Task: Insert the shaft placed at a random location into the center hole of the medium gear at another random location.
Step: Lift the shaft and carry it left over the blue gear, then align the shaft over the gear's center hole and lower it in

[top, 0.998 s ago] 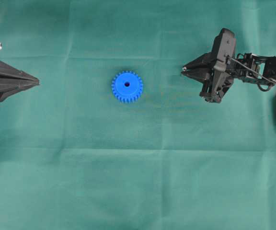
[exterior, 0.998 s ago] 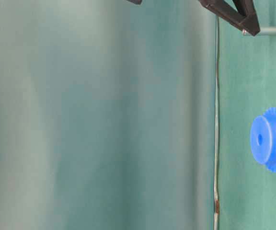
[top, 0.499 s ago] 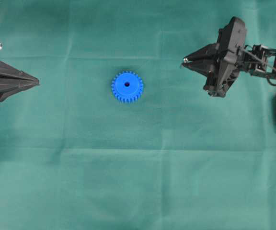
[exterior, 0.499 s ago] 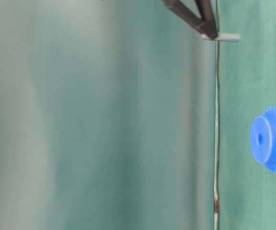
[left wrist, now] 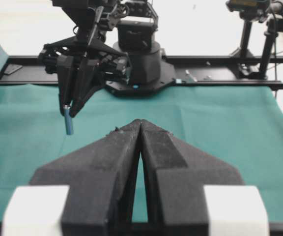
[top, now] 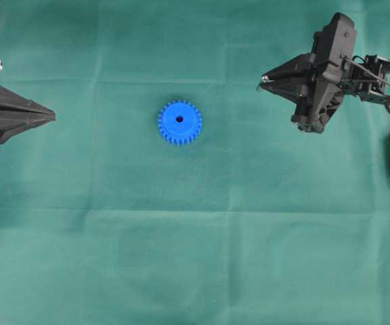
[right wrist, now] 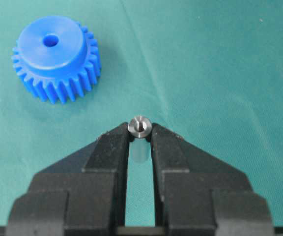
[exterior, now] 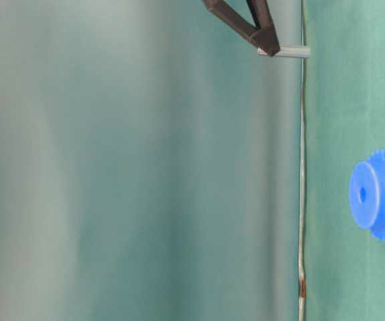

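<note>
The short silver-grey metal shaft sits pinched upright between the black right gripper fingertips, lifted clear of the green cloth. The bright blue toothed plastic gear lies flat toward nine o'clock, well apart, its small dark centre hole uncovered, open cloth all round. At the nine o'clock edge, the left gripper rests with jaws pressed together, holding nothing.

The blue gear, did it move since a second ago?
No. In the overhead view the medium gear sits at the same spot on the green cloth. Only the right gripper, holding the shaft, shifted.
</note>
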Tool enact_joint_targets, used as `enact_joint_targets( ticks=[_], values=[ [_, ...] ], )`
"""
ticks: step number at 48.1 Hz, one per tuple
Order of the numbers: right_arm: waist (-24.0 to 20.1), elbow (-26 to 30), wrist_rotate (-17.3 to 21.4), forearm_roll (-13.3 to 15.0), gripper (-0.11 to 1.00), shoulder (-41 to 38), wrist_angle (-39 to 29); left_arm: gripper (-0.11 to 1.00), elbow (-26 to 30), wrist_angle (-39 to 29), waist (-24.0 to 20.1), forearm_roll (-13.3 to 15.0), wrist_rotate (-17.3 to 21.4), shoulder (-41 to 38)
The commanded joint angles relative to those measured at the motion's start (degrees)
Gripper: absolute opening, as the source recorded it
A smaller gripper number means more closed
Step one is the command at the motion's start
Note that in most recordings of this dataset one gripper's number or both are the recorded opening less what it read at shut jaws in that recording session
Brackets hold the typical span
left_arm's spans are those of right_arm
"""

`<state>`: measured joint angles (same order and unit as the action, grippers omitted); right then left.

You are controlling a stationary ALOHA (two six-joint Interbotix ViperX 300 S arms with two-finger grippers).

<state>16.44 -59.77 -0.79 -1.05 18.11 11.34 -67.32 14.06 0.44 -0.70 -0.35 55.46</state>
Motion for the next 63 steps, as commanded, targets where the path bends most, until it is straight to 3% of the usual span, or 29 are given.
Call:
enact_joint_targets(
  ticks=[1,44,63],
  values=[
    [-0.2,2.2,0.8,0.0,0.13,-0.6,0.2,0.0,1.2,0.3,0.1,-0.2,-0.1,-0.4],
    [-8.3,24.0,0.7,0.1,0.13,-19.6,-2.2,0.0,1.5,0.3,0.1,-0.2,-0.4,-0.4],
    [-9.2,26.2,0.7,0.0,0.13,-21.5,-2.4,0.0,1.5,0.3,0.1,-0.2,-0.4,-0.4]
  ],
)
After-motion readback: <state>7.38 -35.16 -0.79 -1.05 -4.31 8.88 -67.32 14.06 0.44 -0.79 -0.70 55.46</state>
